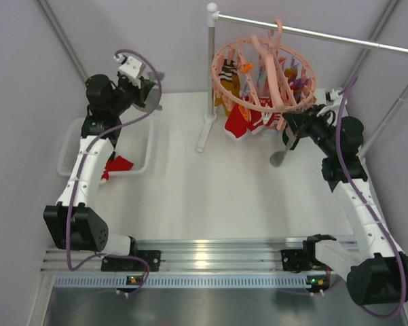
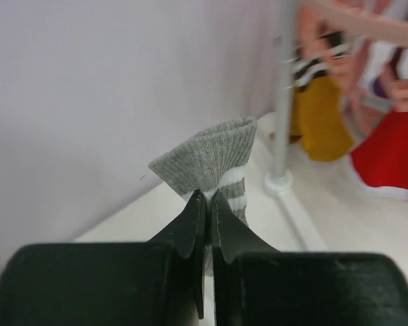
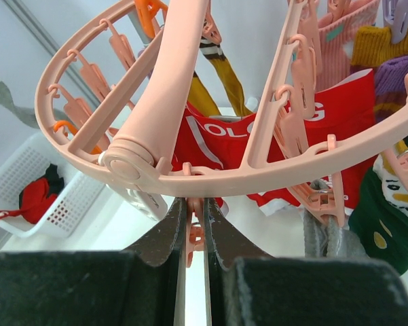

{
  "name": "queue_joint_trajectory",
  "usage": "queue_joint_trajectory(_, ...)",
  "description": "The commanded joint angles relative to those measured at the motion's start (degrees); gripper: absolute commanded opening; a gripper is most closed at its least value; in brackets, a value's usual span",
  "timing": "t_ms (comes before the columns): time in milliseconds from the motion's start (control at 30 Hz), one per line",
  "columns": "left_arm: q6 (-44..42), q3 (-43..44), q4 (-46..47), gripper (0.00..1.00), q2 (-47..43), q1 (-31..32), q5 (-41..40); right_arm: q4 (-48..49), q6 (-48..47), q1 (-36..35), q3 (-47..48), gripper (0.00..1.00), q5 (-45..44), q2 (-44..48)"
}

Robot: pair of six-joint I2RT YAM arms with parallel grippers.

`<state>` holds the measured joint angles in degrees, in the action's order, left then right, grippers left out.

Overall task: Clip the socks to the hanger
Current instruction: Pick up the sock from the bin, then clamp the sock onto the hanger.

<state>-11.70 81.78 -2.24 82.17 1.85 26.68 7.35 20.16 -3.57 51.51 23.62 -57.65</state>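
Pinching a grey sock (image 2: 207, 159), left hand (image 2: 208, 197) hangs near basket (image 1: 69, 146) holding red sock (image 1: 119, 165); right hand (image 3: 195, 204) clamps hanger clip (image 3: 195, 234).

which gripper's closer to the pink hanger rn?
Right. The right gripper is directly under the hanger ring, shut on a dangling clip. The left gripper is well off to its left, by the basket, gripping a grey sock.

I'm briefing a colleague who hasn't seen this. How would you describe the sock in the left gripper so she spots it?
Find the white mesh basket on the left; near its far corner the left gripper is shut on a sock. It's the grey ribbed sock with white stripes, unlike the mustard sock and red sock hanging beyond it.
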Motion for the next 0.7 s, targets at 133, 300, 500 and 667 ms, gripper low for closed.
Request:
queue_joint_trajectory(133,-11.49,-10.21,13.14,0.0,-6.67,13.58,26.31,0.64,1.37,0.32,2.9,0.0,-0.68,-0.1)
queue_joint_trajectory(300,-18.44,-15.15,11.91,0.0,-7.03,26.52,26.76,0.64,2.6,0.32,2.72,0.0,-0.59,-0.36)
queue_joint_trajectory(500,-12.22,-14.2,17.07,0.0,1.38,40.33,20.18,0.38,4.44,0.23,3.34,0.0,-0.06,-0.89)
queue_joint_trajectory(667,-2.55,-8.22,23.15,0.0,10.45,42.1,20.26,0.12,6.11,0.23,3.78,0.0,0.47,-1.07)
